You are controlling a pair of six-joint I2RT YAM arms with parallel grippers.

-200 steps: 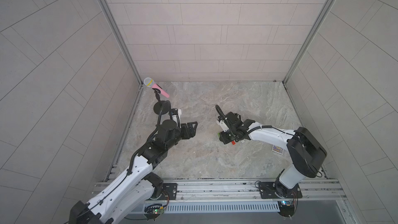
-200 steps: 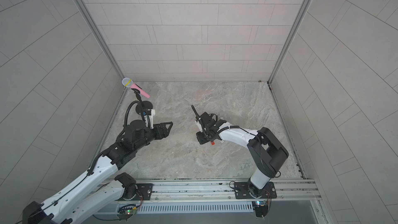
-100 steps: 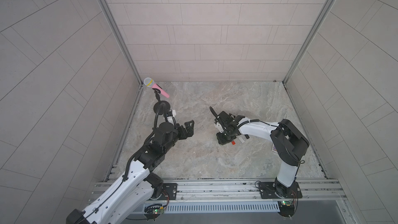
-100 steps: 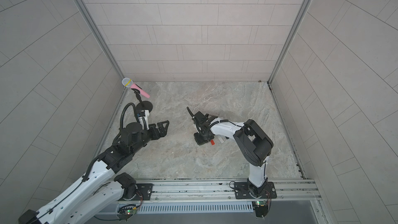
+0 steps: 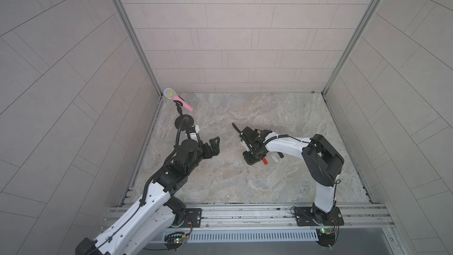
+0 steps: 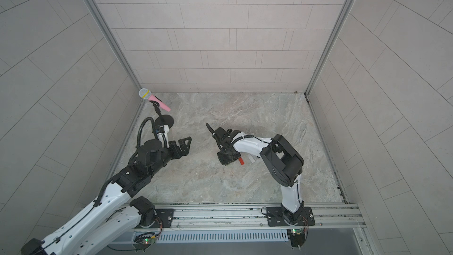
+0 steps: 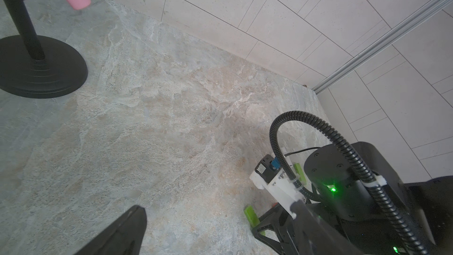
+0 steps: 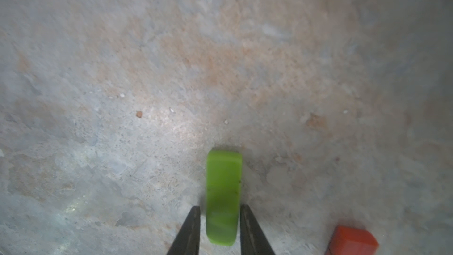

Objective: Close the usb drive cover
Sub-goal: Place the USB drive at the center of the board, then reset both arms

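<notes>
- Nearest the base rail [image 5: 245,213], the usb drive [image 5: 265,161] lay flat on the stone table [image 5: 245,187]. Separate red, white and black pieces lay beside it, near the right forearm [image 5: 284,147]. Too small to tell whether its cover was fully shut.
- Just above it, the right gripper [image 5: 252,156] sat low over the table. In the wrist view the green usb drive lay between the fingertips, and a red piece [image 8: 351,241] lay off to one side, apart. Couldn't tell if the jaws had closed on it.
- Risk: a sideways move this low would prob. nudge the light drive, sliding or spinning it on the smooth stone, poss. popping a half-seated cover.
- Further over, the left gripper [image 5: 212,147] hung w/ jaws spread wide, empty, well apart from the drive. Risk: if it came in to help, two arms crowding one tiny thing could collide.
- Farthest, a pink microphone [image 5: 177,98] on a black stand [image 5: 184,121] stood in the corner near the left arm [image 5: 152,192]. A wide swing might tip it.
</notes>
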